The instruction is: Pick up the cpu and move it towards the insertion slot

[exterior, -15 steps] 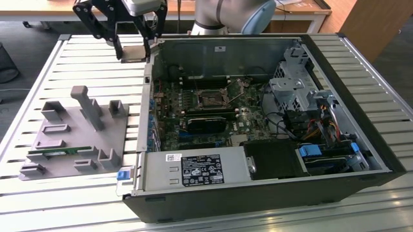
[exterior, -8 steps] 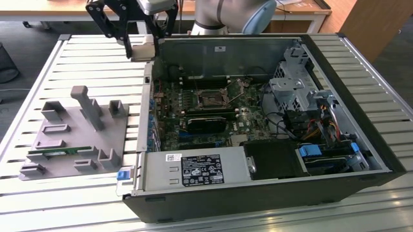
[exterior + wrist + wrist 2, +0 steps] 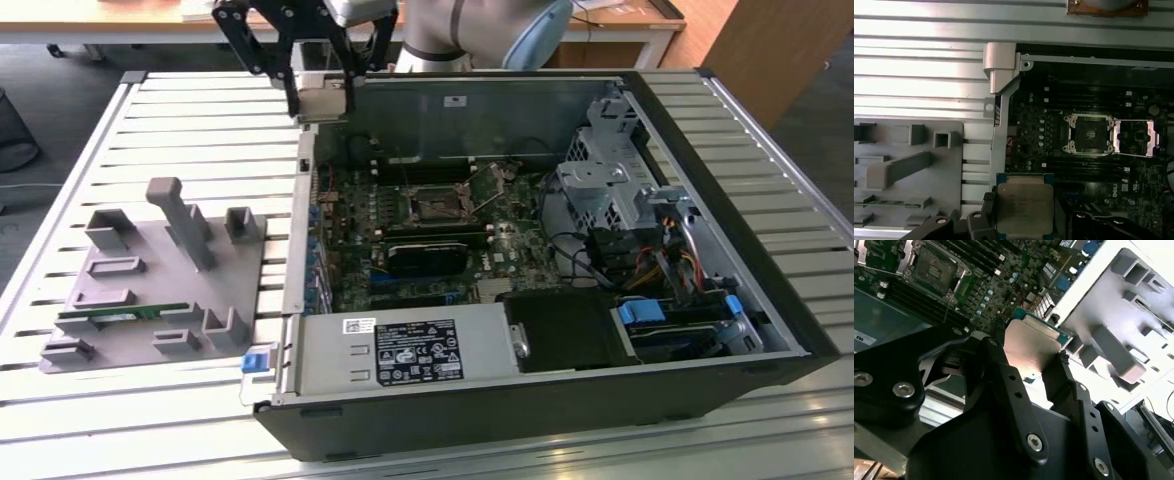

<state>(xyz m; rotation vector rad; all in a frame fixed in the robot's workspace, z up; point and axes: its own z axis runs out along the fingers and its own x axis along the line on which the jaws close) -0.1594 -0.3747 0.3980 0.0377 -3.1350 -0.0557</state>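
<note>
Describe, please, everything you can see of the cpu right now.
The cpu is a small flat square chip with a shiny silver metal top and a green rim. The gripper holds it by opposite edges between its black fingers, lifted over the open computer case's corner. The insertion slot lies apart from it on the motherboard.

gripper (image 3: 1035, 371) clamped on cpu (image 3: 1030, 347), insertion slot (image 3: 934, 271) on motherboard (image 3: 999, 285) beyond

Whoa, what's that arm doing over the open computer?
The robot's gripper is holding the cpu, a flat silver chip, pinched between its black fingers. It hangs above the edge of the open computer case. The insertion slot on the motherboard sits open, some way from the chip.
</note>
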